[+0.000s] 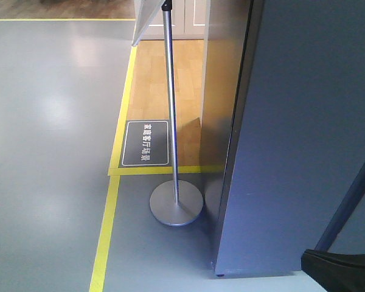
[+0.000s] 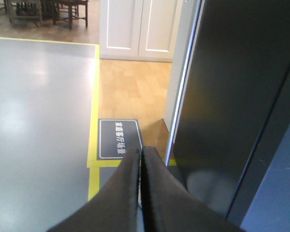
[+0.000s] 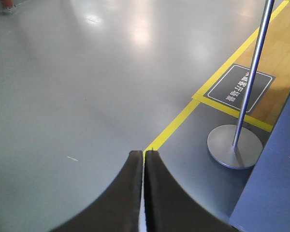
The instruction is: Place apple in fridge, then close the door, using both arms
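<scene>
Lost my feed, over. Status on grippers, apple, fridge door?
Left gripper shut, empty. Right gripper shut, empty. Apple not in view. Dark grey panel close on left gripper's right; cannot tell if door is closed. Sign stand beside it.

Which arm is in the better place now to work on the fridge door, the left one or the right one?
Probably the left. The left gripper, shut and empty, points beside the dark door. The right gripper, also shut, faces open grey floor near the sign stand. The apple is not visible.
</scene>
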